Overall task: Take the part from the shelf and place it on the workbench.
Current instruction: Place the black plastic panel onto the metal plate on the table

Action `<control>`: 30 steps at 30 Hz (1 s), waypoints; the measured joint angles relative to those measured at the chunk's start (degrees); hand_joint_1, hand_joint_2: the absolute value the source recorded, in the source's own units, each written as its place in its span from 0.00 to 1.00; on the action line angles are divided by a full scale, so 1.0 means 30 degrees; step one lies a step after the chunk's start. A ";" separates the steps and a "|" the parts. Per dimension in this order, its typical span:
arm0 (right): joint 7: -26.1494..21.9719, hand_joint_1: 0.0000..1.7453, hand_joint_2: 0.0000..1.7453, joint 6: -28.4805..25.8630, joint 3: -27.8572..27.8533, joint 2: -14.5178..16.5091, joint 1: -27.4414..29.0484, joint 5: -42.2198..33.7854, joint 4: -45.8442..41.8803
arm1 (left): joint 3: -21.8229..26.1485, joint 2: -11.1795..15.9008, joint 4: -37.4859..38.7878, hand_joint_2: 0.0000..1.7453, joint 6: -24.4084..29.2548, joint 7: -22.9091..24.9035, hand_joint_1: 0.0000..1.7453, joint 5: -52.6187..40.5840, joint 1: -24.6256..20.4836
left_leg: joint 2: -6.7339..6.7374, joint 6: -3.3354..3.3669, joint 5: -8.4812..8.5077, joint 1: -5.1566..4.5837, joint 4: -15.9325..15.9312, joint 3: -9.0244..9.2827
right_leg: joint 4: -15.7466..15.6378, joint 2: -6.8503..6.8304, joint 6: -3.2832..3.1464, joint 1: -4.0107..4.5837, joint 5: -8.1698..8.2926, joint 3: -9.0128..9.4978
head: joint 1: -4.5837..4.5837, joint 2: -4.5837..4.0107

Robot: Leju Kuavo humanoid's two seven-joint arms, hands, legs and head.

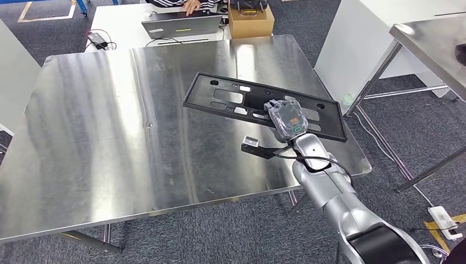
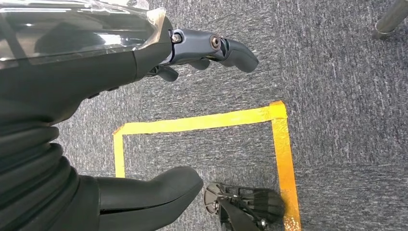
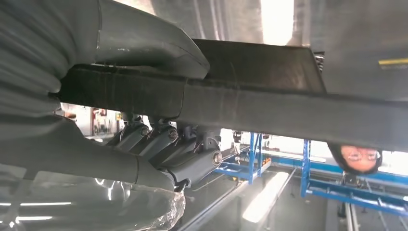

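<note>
Black and flat, the part (image 1: 258, 104) sits right of centre in the head view, over the steel desk (image 1: 110, 137), gripped at its near edge by the right hand (image 1: 286, 118); thumb beneath, fingers (image 3: 163, 144) above. The left hand (image 2: 144, 62) hangs above grey carpet (image 2: 337, 72), fingers (image 2: 226, 48) spread, holding nothing.

Right arm (image 1: 335, 198): silver, rounded segments, with a black band at the joint nearest the body. A black cable loops from the wrist over the forearm. Beside the wrist, a small black bracket carries a pale square camera block (image 1: 250, 144).

Right hand (image 1: 286, 117): grey, wrapped in clear film, with an orange patch and a small green ring on its back.

Left hand (image 2: 144, 57): grey ribbed cover, thick grey thumb (image 2: 149, 192), darker blue-grey fingers (image 2: 216, 48) with round silver screws at the pivots; glossy film over the back.
</note>
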 joint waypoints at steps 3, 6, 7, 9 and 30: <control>0.0297 1.00 1.00 -0.0324 0.0488 0.0144 -0.0948 0.0849 0.1823 | 0.0000 0.0016 0.0004 1.00 -0.0002 0.0000 0.00 -0.0082 0.0001 | 0.0006 0.0045 0.0025 -0.0015 -0.0001 0.0012 | -0.0009 -0.0002 0.0061 -0.0011 0.0029 0.0011 | -0.0002 0.0000; 0.0266 1.00 1.00 -0.0334 0.0929 0.0377 -0.1795 0.1267 0.3443 | -0.0002 0.0035 0.0004 1.00 0.0016 0.0007 0.00 -0.0118 -0.0005 | 0.0011 0.0087 0.0055 -0.0016 -0.0001 0.0034 | -0.0009 -0.0004 0.0093 -0.0010 0.0051 0.0029 | -0.0005 0.0000; 0.0133 1.00 1.00 -0.0308 0.1020 0.0508 -0.2053 0.1280 0.3922 | -0.0004 0.0038 0.0004 1.00 0.0027 0.0022 0.00 -0.0131 -0.0006 | 0.0013 0.0096 0.0062 -0.0015 -0.0002 0.0041 | -0.0007 -0.0004 0.0099 -0.0007 0.0055 0.0037 | -0.0005 0.0000; -0.0294 1.00 1.00 -0.0270 0.1216 0.0855 -0.2562 0.1351 0.4864 | -0.0011 0.0042 0.0004 1.00 0.0053 0.0066 0.00 -0.0147 -0.0011 | 0.0030 0.0098 0.0066 -0.0009 -0.0004 0.0060 | 0.0001 -0.0001 0.0105 0.0005 0.0059 0.0053 | -0.0007 0.0000; -0.3056 0.75 0.75 -0.0780 0.3785 0.4628 -0.3118 0.0436 0.6829 | -0.0011 0.0053 0.0025 1.00 0.0284 0.0219 0.00 -0.0346 -0.0123 | 0.0065 0.0087 0.0066 0.0059 -0.0023 0.0132 | 0.0013 0.0000 0.0080 0.0058 0.0044 0.0085 | -0.0007 0.0000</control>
